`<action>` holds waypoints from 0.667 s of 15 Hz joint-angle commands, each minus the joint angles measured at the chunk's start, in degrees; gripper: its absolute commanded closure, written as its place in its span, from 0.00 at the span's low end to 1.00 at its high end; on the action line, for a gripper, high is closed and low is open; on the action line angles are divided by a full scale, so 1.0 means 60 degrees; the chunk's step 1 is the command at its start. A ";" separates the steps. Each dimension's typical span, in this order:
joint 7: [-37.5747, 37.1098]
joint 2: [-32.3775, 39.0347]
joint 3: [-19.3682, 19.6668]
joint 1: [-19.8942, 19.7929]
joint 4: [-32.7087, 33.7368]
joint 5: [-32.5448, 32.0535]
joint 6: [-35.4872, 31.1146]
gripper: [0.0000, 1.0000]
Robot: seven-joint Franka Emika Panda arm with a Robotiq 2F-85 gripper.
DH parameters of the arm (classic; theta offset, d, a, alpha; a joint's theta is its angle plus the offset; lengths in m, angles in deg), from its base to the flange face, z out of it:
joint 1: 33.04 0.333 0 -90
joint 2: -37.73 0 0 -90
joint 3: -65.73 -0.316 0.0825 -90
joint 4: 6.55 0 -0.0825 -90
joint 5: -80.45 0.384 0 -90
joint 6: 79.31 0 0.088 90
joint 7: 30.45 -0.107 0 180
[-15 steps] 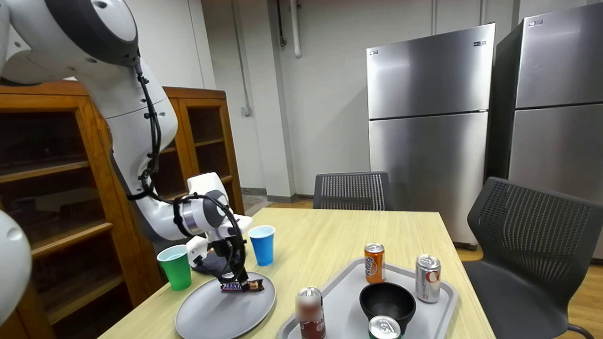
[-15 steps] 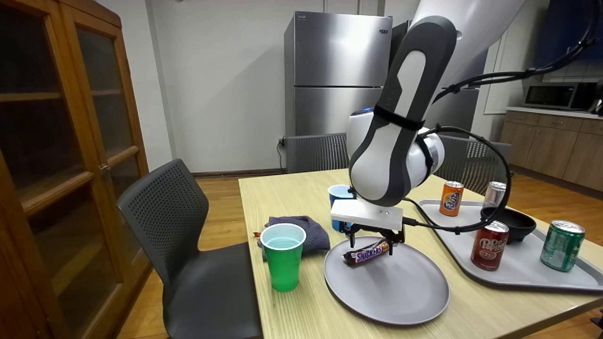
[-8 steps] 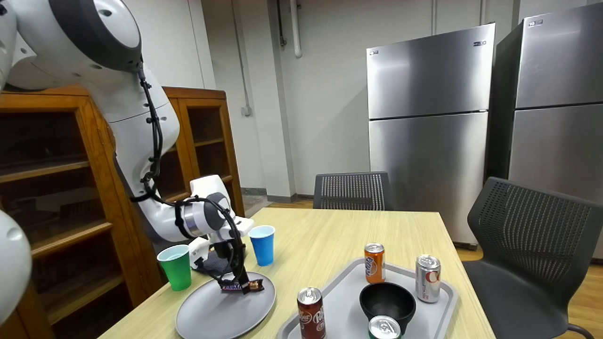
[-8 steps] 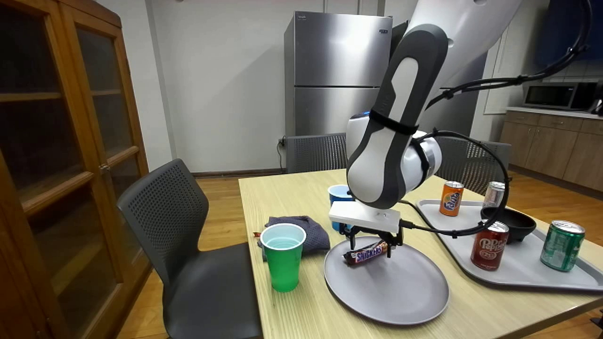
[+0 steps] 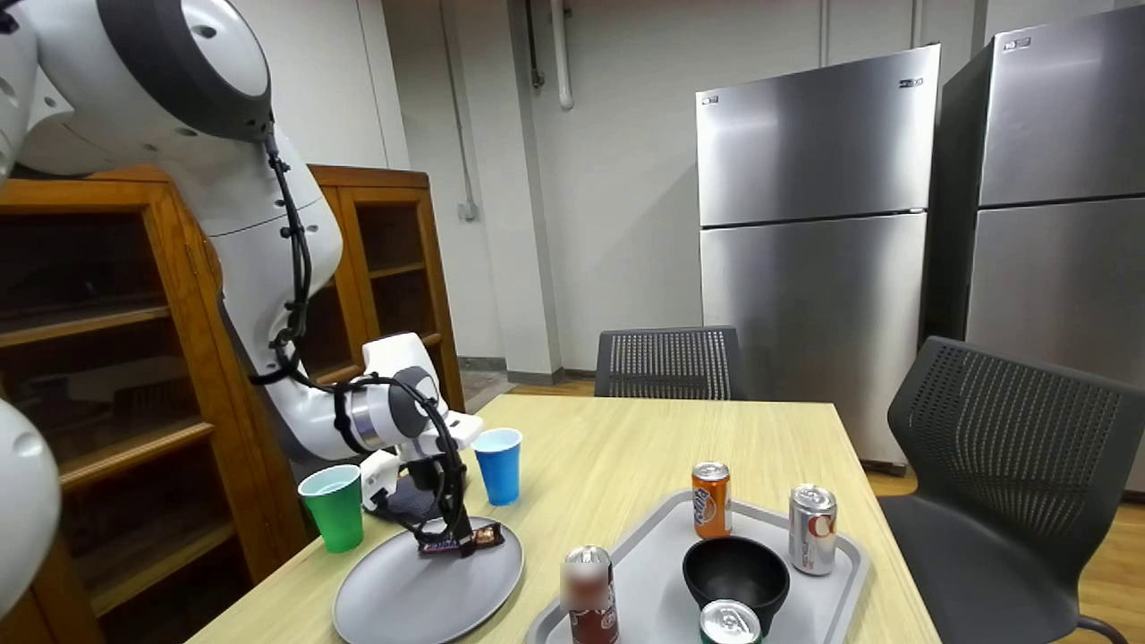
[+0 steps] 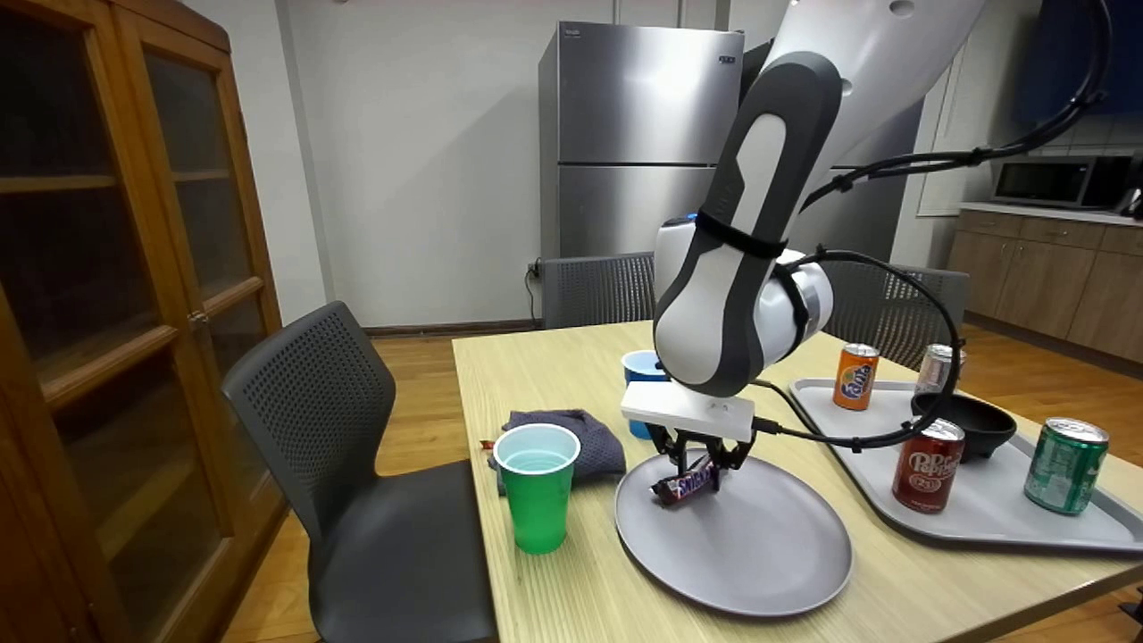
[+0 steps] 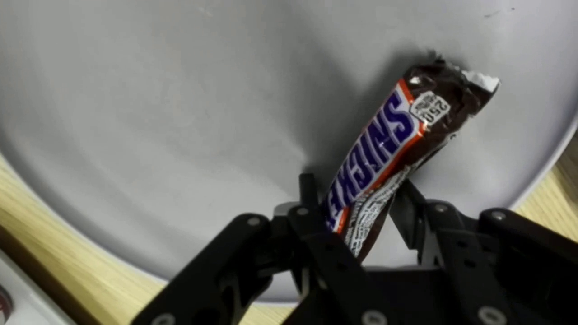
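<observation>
Wrist view, brown-wrapped Snickers bar (image 7: 390,153), purple lettering, orange edging, silvery end, fingers (image 7: 408,212) grasping it

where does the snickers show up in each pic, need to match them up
In an exterior view: Snickers in the lower half, right of centre, at the gripper.
In an exterior view: Snickers near the bottom, left of centre, partly behind the gripper.
Wrist view: Snickers right of centre, slanting up to the right.
Shared landmark: the plate, beneath it in all three.
</observation>
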 commanded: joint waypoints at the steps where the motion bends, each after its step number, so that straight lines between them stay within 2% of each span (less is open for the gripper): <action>1: -0.0057 0.0074 0.0018 0.0074 0.0155 0.0204 0.0045 0.86; 2: -0.0058 0.0038 0.0008 0.0075 0.0122 0.0212 0.0023 0.95; 3: -0.0059 -0.0008 0.0010 0.0085 0.0077 0.0212 0.0000 0.98; 5: -0.0063 -0.0126 0.0022 0.0100 -0.0035 0.0211 -0.0073 0.95; 10: -0.0026 -0.0646 0.0020 0.0230 -0.0559 0.0206 -0.0466 0.96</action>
